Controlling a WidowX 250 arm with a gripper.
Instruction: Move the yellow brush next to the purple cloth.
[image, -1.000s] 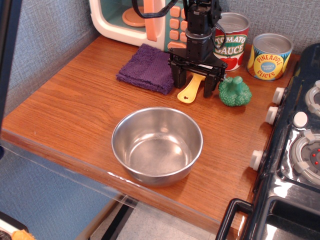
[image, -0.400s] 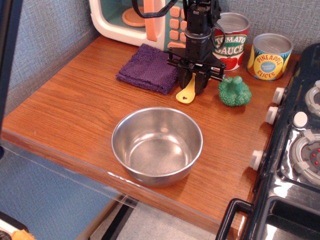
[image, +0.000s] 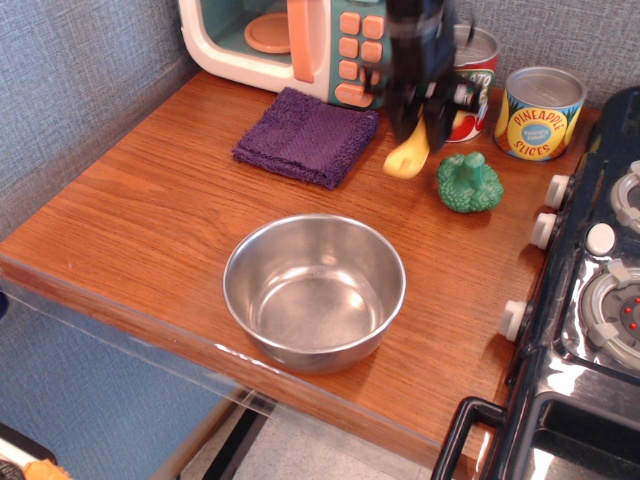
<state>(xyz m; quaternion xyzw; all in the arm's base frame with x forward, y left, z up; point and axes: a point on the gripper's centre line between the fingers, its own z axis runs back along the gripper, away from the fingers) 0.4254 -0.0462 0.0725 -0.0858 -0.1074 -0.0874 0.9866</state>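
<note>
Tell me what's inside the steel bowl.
Nothing: the steel bowl shows only its bare, shiny bottom. Its near inner wall is hidden by the rim.

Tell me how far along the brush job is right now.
Done: the gripper has the yellow brush clamped and it appears raised off the counter, handle hanging down. In hand: the brush hangs between the purple cloth and the green toy, the image blurred there. Left: lower it onto the wood beside the cloth and let go.
</note>
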